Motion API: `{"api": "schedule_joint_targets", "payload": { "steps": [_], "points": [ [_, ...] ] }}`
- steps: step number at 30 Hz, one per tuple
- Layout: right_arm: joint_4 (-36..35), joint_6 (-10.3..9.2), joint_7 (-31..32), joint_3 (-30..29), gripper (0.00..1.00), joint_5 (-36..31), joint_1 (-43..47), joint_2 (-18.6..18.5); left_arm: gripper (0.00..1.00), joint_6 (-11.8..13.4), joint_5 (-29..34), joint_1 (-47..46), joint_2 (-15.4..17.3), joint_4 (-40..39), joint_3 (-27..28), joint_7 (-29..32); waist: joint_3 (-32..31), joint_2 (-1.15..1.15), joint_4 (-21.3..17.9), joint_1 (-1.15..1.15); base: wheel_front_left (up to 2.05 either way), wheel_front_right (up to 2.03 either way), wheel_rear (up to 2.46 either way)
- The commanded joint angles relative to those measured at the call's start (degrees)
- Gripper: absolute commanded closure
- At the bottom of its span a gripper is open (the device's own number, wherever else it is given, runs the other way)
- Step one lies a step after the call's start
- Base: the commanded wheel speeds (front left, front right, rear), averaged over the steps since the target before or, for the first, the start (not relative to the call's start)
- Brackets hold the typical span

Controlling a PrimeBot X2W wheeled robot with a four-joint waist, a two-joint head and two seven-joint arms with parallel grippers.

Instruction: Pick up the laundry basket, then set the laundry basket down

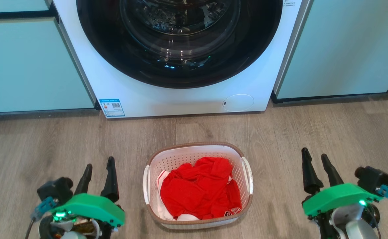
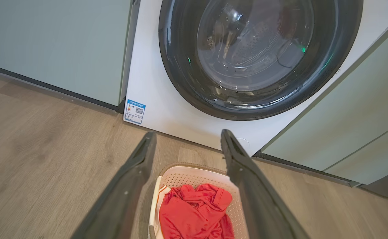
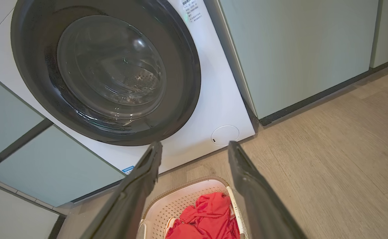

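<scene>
The laundry basket, white and perforated with a brown rim band, stands on the wood floor in front of the washing machine. Red and white clothes lie crumpled inside it. A white handle sits on its left side and another handle on its right. My left gripper hangs open to the basket's left, apart from it. Off to the right of the basket my right gripper is open too, holding nothing. The basket shows between the left fingers in the left wrist view, and the basket between the right fingers.
A white front-loading washing machine with a dark round door stands straight ahead, door shut. Pale green cabinets flank it on the left and cabinets on the right. Wood floor spreads around the basket.
</scene>
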Motion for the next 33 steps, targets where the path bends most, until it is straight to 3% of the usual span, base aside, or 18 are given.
{"api": "schedule_joint_targets", "payload": {
  "steps": [1, 14, 33],
  "points": [
    [-2.6, 0.27, -1.1, 1.3, 0.00, -2.1, -1.0, -0.6, 0.00, 0.5, 2.2, -1.4, 1.3, -2.6, 0.5, -0.9, 0.0, 0.00, 0.0, 0.00, 0.00, 0.00, 0.00],
    [-3.8, 0.31, -3.3, 2.8, 0.00, -10.4, -0.6, -0.7, 0.00, 2.4, 10.3, -0.5, 2.0, -3.6, -1.2, -3.1, 0.1, 0.00, 0.0, 0.00, 0.00, 0.00, 0.00],
    [-5.2, 0.37, -6.3, 4.7, 0.00, -22.4, -0.1, -0.8, 0.00, 2.2, 21.9, 1.0, 1.0, -4.2, -1.1, -6.1, -0.1, 0.00, -0.2, 0.00, 0.00, 0.00, 0.00]
  ]
}}
